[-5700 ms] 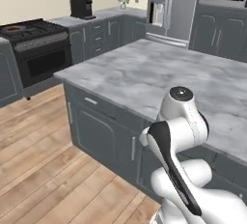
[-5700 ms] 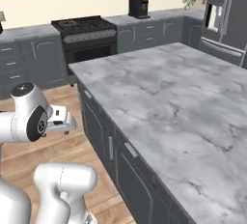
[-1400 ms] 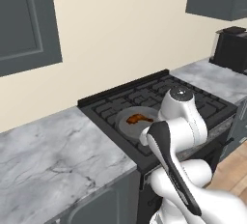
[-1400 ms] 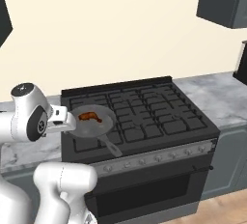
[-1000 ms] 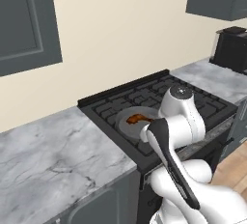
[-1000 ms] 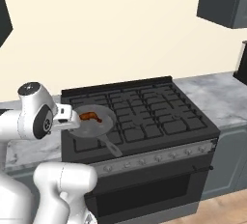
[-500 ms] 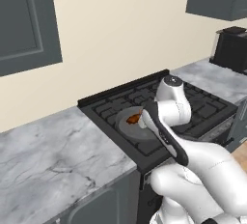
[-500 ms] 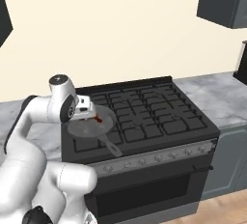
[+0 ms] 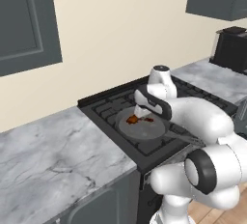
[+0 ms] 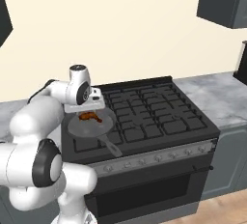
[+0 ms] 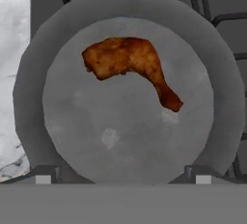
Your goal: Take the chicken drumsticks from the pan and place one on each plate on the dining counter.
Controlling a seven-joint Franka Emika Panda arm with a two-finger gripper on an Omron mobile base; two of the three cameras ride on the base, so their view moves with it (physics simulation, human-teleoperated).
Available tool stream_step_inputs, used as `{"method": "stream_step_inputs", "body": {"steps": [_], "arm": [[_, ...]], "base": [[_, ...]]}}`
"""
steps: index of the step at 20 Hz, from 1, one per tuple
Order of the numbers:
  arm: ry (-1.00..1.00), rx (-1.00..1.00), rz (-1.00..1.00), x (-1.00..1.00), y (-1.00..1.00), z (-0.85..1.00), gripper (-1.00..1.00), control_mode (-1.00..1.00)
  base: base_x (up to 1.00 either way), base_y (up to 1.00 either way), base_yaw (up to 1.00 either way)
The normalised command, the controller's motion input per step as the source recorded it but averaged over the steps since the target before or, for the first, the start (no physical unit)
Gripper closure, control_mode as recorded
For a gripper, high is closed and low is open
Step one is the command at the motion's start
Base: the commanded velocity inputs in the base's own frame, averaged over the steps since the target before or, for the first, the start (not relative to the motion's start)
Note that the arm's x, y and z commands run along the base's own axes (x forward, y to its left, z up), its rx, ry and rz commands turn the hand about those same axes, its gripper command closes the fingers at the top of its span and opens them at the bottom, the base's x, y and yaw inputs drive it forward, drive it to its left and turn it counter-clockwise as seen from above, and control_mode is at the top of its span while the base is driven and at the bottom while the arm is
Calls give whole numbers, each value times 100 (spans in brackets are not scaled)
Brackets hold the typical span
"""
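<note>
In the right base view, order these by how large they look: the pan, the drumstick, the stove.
1. stove
2. pan
3. drumstick
All three lie at a similar distance from the camera, so this order seems sure.

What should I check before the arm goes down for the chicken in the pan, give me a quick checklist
1. Gripper open: ok, finger tips stand wide apart.
2. Gripper above the pan: ok, the hand view looks straight down into it.
3. Drumstick free to grasp: ok, it lies in the pan, nothing on it.
4. Drumstick centred between the finger tips: not ok, it lies toward the top of the hand view.
5. Second drumstick located: no, the brown mass is just one.
6. Pan seated on the stove: ok.
</note>
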Motion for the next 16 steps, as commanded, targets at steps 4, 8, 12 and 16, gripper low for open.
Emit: {"method": "stream_step_inputs", "body": {"steps": [4, 8, 12, 16], "arm": [[1, -7, 24, 27, 0, -50, -100, -100], [0, -11, 18, 18, 0, -45, -100, -100], [0, -1, 7, 36, -5, -23, -100, -100], [0, 0, 3, 37, -11, -20, -100, -100]], "base": [[0, 0, 0], [0, 0, 0], [0, 0, 0], [0, 0, 0]]}}
